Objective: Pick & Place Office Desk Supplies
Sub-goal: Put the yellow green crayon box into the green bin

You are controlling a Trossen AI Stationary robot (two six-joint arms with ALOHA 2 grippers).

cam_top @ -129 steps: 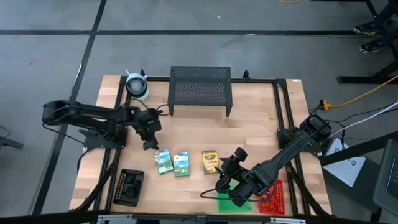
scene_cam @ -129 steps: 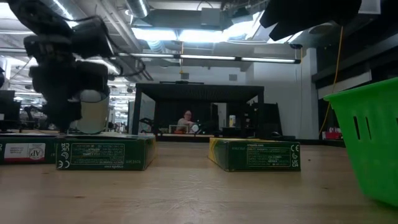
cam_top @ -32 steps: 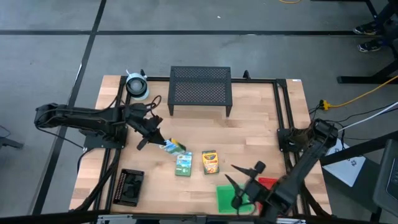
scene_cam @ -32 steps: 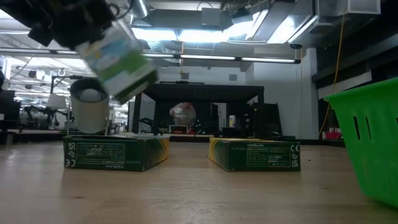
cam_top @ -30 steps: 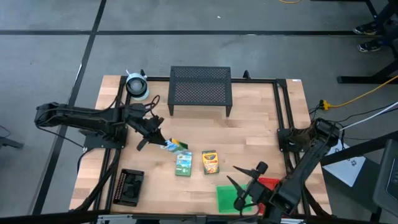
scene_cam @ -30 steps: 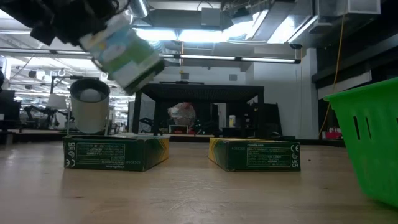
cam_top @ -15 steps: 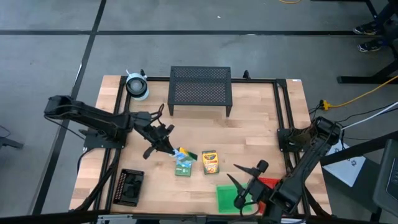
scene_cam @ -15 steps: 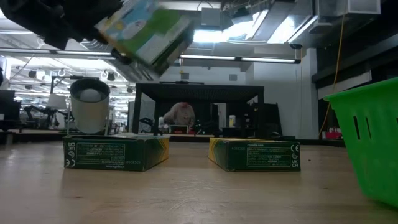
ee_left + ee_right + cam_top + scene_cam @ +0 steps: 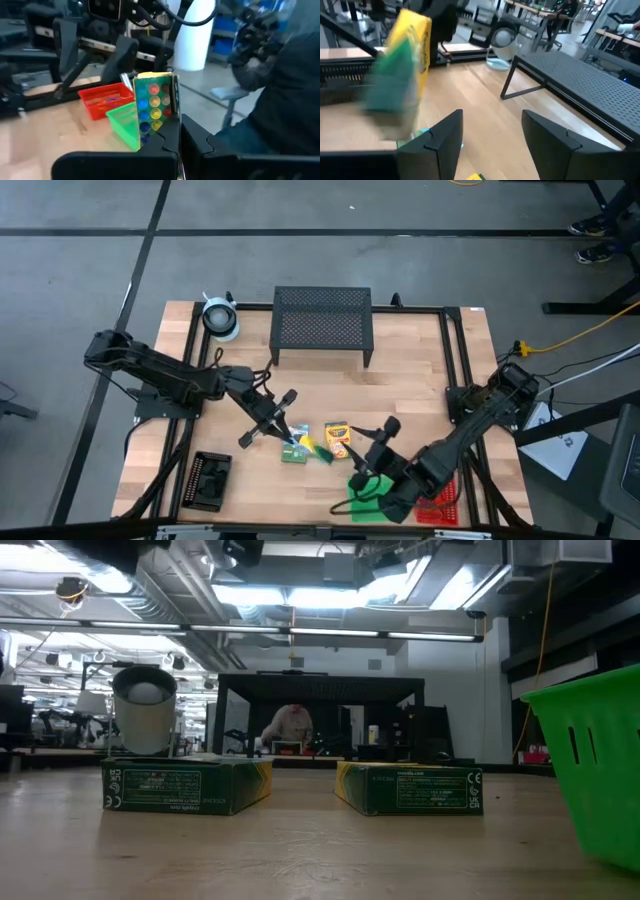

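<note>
a small green-white card box [image 9: 303,444] is hanging in the air over the table [image 9: 420,380] near the crayon box [image 9: 337,439], pinched by the left gripper [image 9: 290,434] probably for carrying toward the green tray [image 9: 372,506], while the right gripper [image 9: 368,463] is waiting spread just beside.

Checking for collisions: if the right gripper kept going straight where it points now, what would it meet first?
Probably the card box held up by the left gripper: it hangs just beyond the open right gripper, slightly to one side. Past it lie bare table and the black mesh stand. Depth is uncertain.
</note>
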